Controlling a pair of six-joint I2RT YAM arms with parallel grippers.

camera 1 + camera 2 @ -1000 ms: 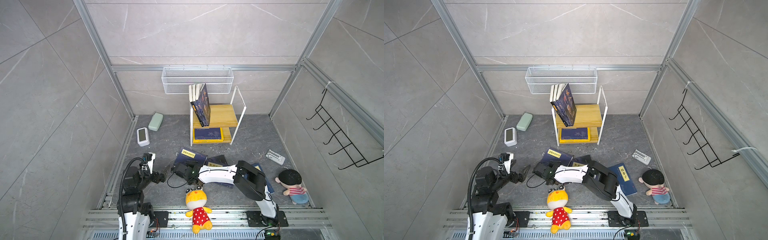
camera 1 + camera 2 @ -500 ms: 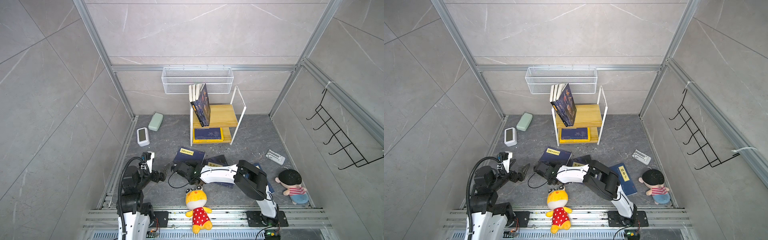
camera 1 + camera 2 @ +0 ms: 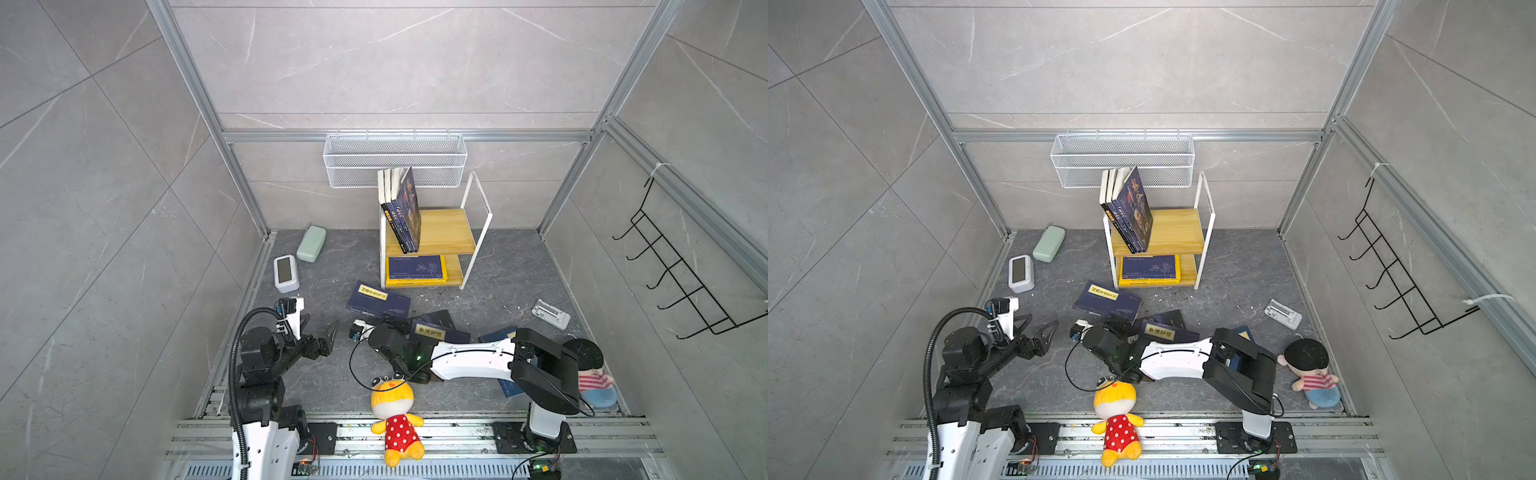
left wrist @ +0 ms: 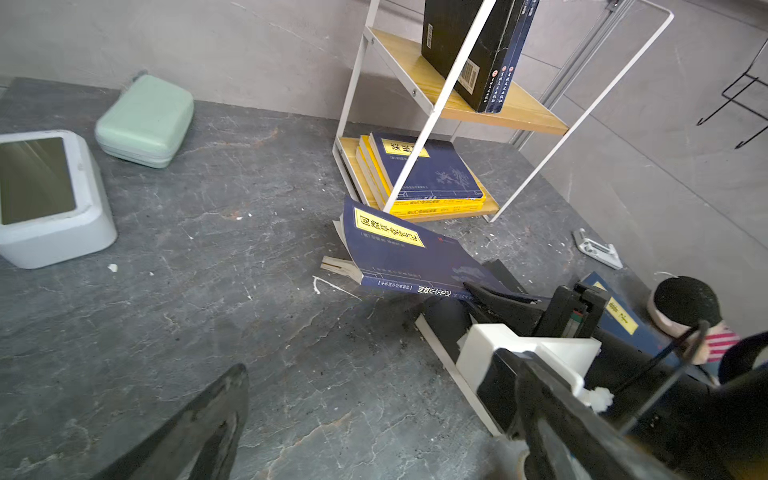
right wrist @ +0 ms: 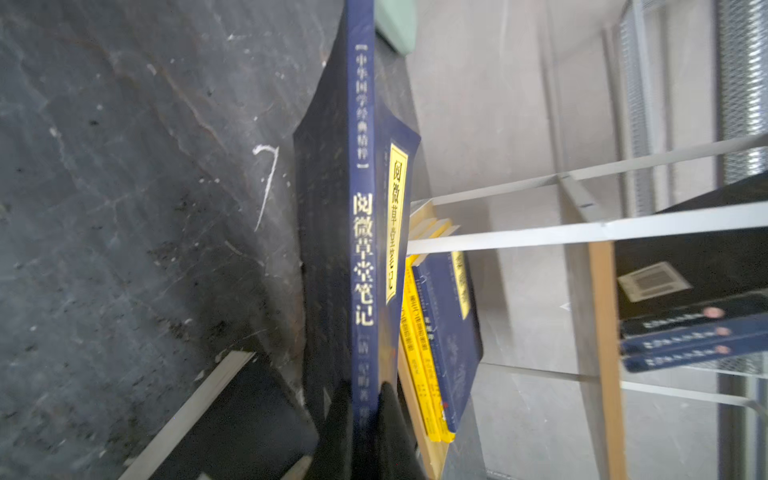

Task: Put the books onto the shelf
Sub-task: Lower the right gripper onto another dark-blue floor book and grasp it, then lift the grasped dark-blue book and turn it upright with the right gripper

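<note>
A navy book (image 3: 376, 300) with a yellow title label is tilted above the floor in front of the shelf (image 3: 440, 228). My right gripper (image 5: 365, 390) is shut on the book's spine edge (image 5: 363, 232), low over the floor in both top views. Two more navy books (image 3: 436, 330) lie beside and under the right arm. Three books (image 3: 405, 212) lean upright on the shelf's upper board, and a flat stack (image 3: 415, 270) rests on the lower one. My left gripper (image 3: 320, 326) hangs open and empty to the left of the held book (image 4: 403, 249).
A yellow plush (image 3: 392, 407) lies at the front rail and a doll (image 3: 586, 365) at the right. A white clock (image 3: 286, 272) and a green case (image 3: 311, 248) sit at the back left. A white wire basket (image 3: 395, 160) hangs above the shelf. A small white device (image 3: 550, 313) lies right.
My right gripper has shut on the navy book's spine edge, and the book has shifted slightly toward the shelf. The left arm has risen a little.
</note>
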